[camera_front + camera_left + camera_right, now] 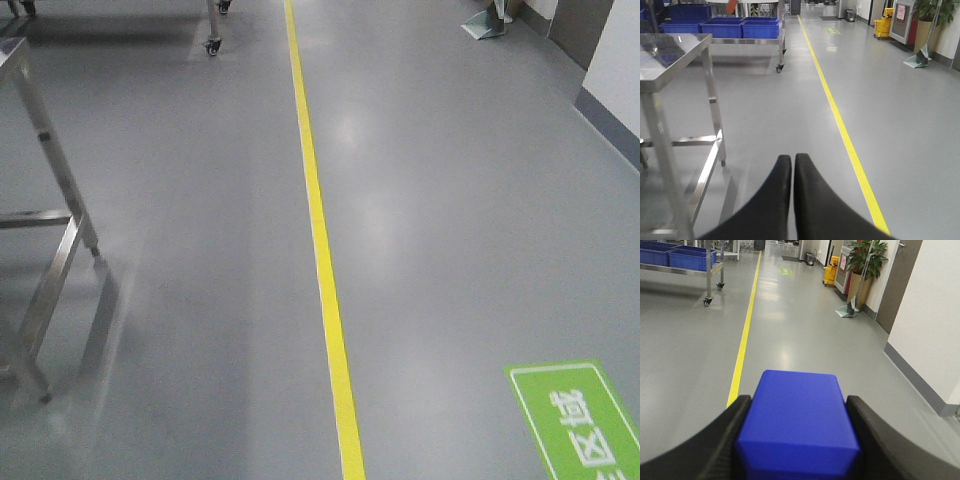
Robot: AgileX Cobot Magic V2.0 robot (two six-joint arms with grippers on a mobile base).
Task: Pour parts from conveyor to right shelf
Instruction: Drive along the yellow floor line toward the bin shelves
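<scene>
My right gripper (797,400) is shut on a boxy bright blue part (797,427), with one black finger pressed to each side of it, carried above the grey floor. In the left wrist view my left gripper (791,159) is shut with its black fingertips together and nothing between them. A wheeled steel-framed shelf (750,41) bearing large blue crates (740,27) stands far ahead on the left, and it also shows in the right wrist view (687,270). The conveyor is out of view. Neither gripper appears in the front view.
A bare steel table (670,55) with thin legs stands close on the left (55,250). A yellow floor line (320,230) runs ahead down the aisle. A green floor sign (575,420) lies near right. A white wall (930,315), a plant and a yellow mop bucket (830,274) line the right side.
</scene>
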